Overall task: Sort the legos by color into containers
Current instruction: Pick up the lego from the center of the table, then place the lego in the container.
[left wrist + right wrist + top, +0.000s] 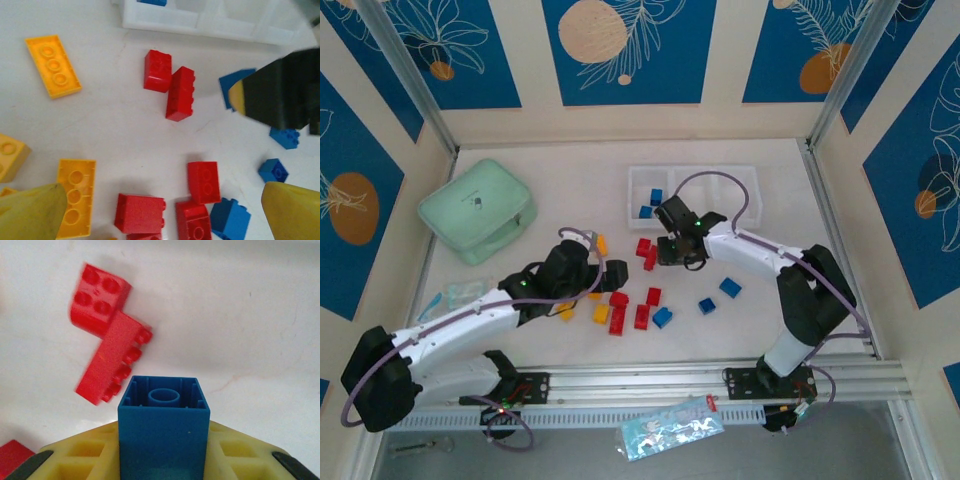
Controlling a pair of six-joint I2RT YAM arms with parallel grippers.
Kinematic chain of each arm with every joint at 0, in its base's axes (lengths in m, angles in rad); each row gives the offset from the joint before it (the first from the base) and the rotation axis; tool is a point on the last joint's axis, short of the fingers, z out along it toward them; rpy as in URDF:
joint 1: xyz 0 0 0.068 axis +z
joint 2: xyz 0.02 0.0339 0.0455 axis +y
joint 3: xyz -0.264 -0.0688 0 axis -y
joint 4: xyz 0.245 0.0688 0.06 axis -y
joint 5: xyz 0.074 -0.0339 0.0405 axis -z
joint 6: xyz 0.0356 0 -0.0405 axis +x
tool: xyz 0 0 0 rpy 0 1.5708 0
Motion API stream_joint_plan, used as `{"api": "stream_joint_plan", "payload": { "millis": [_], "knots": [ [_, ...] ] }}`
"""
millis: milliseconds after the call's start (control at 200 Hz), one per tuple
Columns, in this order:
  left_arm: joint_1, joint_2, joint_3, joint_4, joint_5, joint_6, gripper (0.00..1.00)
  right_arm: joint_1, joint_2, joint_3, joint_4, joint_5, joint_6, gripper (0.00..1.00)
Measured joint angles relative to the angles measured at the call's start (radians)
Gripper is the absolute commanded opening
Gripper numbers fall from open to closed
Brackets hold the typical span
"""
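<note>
My right gripper [162, 462] is shut on a blue lego [163, 422], holding it hollow side out above the table near two red legos [107, 357]. From above, this gripper [681, 254] hangs just in front of the white tray of containers [748, 180], whose left compartment holds blue legos [652, 203]. My left gripper [162, 217] stands open over the pile, its yellow fingertips [31, 212] wide apart. Red legos [141, 212] and a blue one [229, 217] lie between them, untouched. Yellow legos [52, 65] lie to the left.
A mint green zip case [477, 210] sits at the back left. Loose blue legos [718, 296] lie right of the pile. A plastic bag [672, 427] rests on the rail near the arm bases, and another [460, 293] by the left arm.
</note>
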Motion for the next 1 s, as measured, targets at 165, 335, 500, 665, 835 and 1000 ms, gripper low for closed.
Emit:
{"api": "stream_joint_plan", "payload": {
  "millis": [165, 335, 500, 665, 835, 1000],
  "knots": [
    [0.025, -0.002, 0.004, -0.013, -0.009, 0.023, 0.99, -0.012, 0.029, 0.156, -0.021, 0.011, -0.043, 0.35],
    [0.068, -0.002, 0.005, -0.018, -0.008, 0.031, 0.99, -0.034, 0.145, 0.325, -0.003, 0.028, -0.086, 0.35],
    [0.1, -0.002, 0.008, -0.029, 0.003, 0.045, 0.99, -0.065, 0.315, 0.49, 0.006, 0.034, -0.119, 0.36],
    [0.123, -0.023, 0.011, -0.036, 0.007, 0.055, 0.99, -0.109, 0.501, 0.712, -0.014, 0.026, -0.151, 0.36],
    [0.142, -0.055, 0.015, -0.053, 0.006, 0.055, 0.99, -0.136, 0.6, 0.822, -0.025, 0.023, -0.168, 0.39],
    [0.145, -0.082, 0.015, -0.055, 0.002, 0.055, 0.99, -0.137, 0.657, 0.872, -0.04, 0.022, -0.177, 0.47]
  ]
}}
